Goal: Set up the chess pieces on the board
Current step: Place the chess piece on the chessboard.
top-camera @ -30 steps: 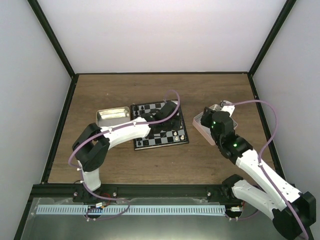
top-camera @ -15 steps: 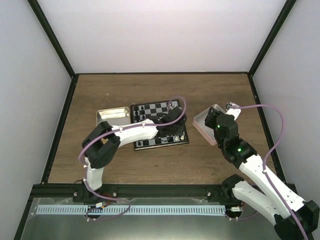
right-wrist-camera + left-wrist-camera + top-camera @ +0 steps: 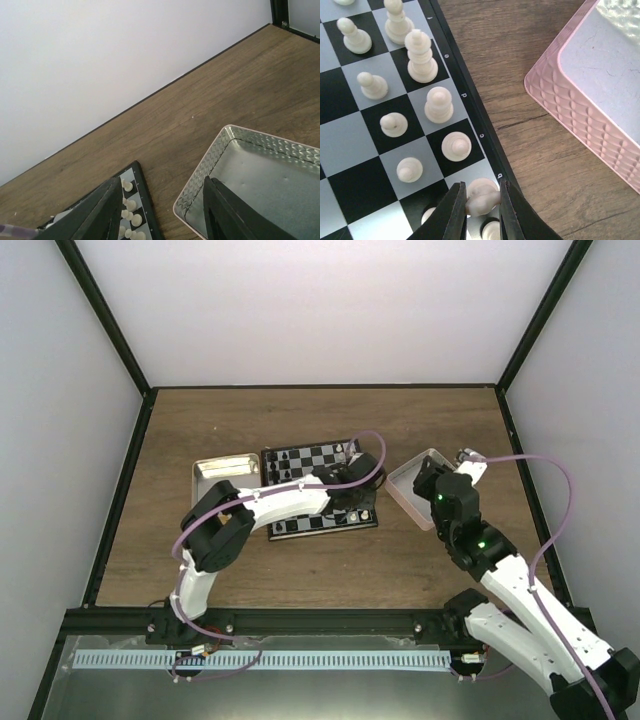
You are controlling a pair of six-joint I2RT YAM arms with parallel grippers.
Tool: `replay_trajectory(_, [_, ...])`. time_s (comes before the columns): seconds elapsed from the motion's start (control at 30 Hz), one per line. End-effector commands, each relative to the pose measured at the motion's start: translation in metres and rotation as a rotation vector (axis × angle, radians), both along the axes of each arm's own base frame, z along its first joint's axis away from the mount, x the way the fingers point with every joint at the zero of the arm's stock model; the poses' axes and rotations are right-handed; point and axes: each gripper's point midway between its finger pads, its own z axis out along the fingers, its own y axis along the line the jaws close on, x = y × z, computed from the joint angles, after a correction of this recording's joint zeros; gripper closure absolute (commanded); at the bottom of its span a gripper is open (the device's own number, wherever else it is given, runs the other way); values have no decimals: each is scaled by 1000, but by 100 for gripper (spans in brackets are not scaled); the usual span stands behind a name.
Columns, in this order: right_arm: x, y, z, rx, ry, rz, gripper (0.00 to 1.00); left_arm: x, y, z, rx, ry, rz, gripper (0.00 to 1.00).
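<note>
The black and silvery-white board [image 3: 300,462] lies mid-table, partly under my left arm. In the left wrist view several cream pieces [image 3: 440,104] stand in two rows on the board [image 3: 350,145] by its right border. My left gripper [image 3: 481,210] is shut on a cream piece [image 3: 483,197], held just above the light square at the border near the letter "b". Black pieces [image 3: 284,456] stand along the board's left edge. My right gripper [image 3: 160,210] is open and empty above the near left rim of the pink tray [image 3: 200,172]; the board corner with cream pieces [image 3: 131,206] shows at its left.
The pink tray [image 3: 408,483] lies right of the board; its ribbed pink wall [image 3: 580,115] is close to the board's border in the left wrist view. A tan metal tray [image 3: 226,472] lies left of the board. White walls enclose the table.
My left gripper has moved a little right to the board's right edge, carrying the cream piece. My right arm has drawn back and turned a little above the pink tray.
</note>
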Motion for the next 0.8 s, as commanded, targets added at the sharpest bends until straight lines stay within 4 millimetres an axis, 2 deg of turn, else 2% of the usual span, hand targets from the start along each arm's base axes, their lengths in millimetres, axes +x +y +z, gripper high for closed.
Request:
replay_trajectory(0.0, [-5, -16, 6, 20, -28, -80, 55, -4, -3, -10, 64, -4, -8, 83])
replay_trajectory(0.2, [-11, -24, 12, 40, -59, -114, 55, -4, -4, -19, 96, -2, -8, 83])
replay_trajectory(0.43, [-12, -24, 11, 38, -57, -113, 55, -4, -5, -26, 108, 3, -14, 83])
replay_trajectory(0.77, [-10, -22, 9, 35, -50, -102, 55, -3, -10, -23, 95, 7, -28, 76])
